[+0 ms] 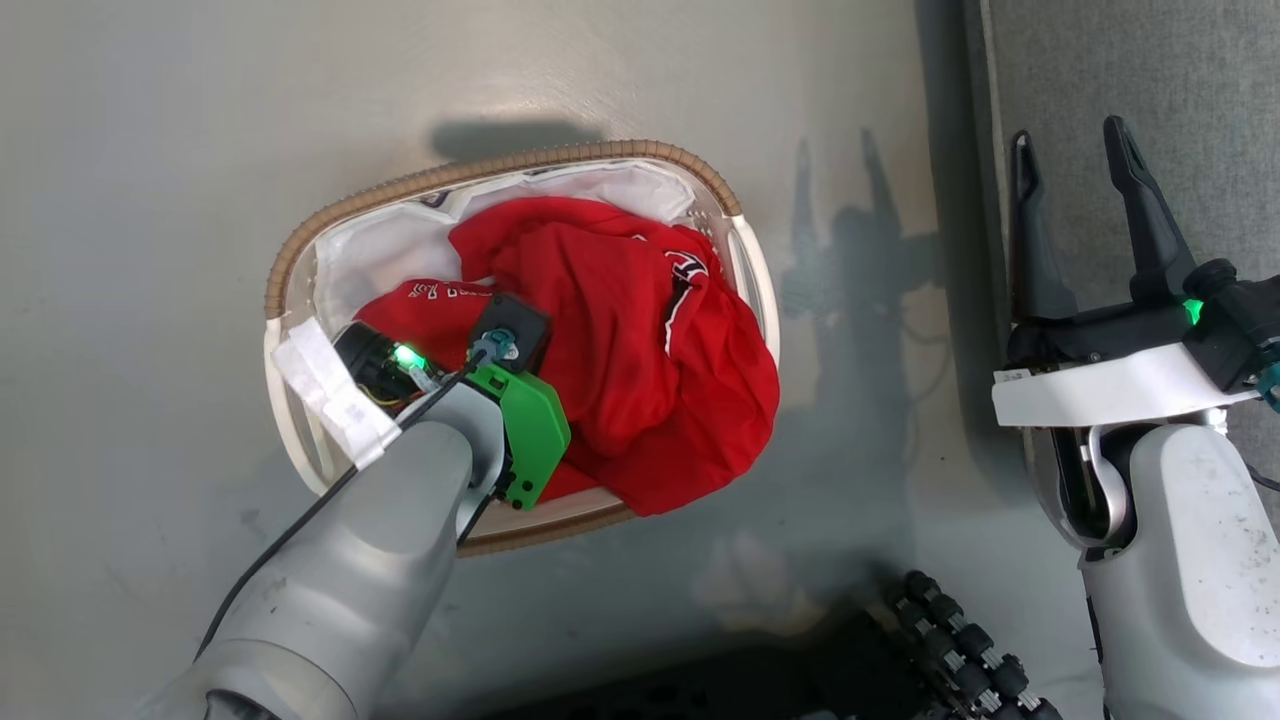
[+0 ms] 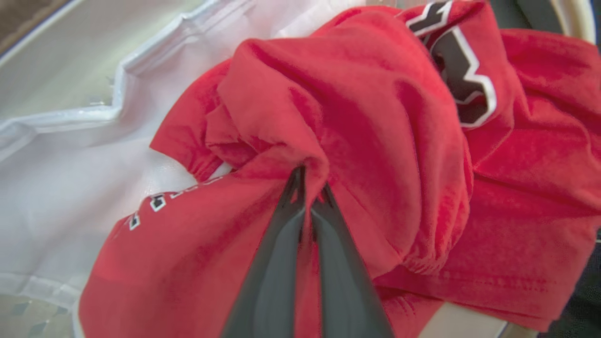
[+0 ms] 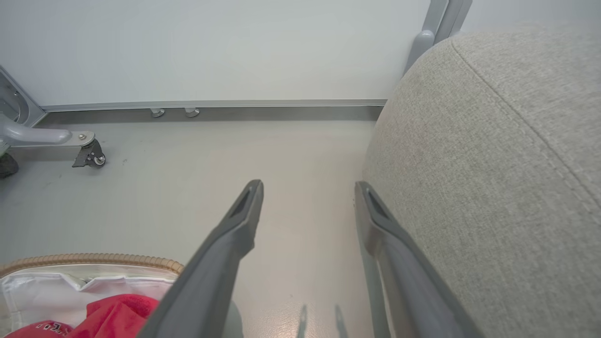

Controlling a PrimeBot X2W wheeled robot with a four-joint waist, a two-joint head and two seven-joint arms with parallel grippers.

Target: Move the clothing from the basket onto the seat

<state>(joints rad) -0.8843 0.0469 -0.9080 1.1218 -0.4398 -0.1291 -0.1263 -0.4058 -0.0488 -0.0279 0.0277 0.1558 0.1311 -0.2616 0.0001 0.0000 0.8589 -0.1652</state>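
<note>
Red clothing (image 1: 640, 360) with white trim and a dark emblem fills the basket (image 1: 300, 240), which stands on the floor. My left arm reaches down into the basket from the lower left. In the left wrist view my left gripper (image 2: 310, 185) is shut, its two dark fingers pinching a fold of the red clothing (image 2: 357, 117) above the white liner (image 2: 70, 164). My right gripper (image 1: 1075, 170) hangs open and empty at the right, over the edge of the grey seat (image 1: 1200, 90). The right wrist view shows that gripper (image 3: 307, 192), the seat (image 3: 493, 164) and the basket's rim (image 3: 94, 259).
The pale floor (image 1: 150, 150) surrounds the basket. A wall with a baseboard (image 3: 211, 104) and a metal frame on a caster (image 3: 89, 157) lie beyond. A dark ribbed part of my base (image 1: 960, 650) shows at the bottom of the head view.
</note>
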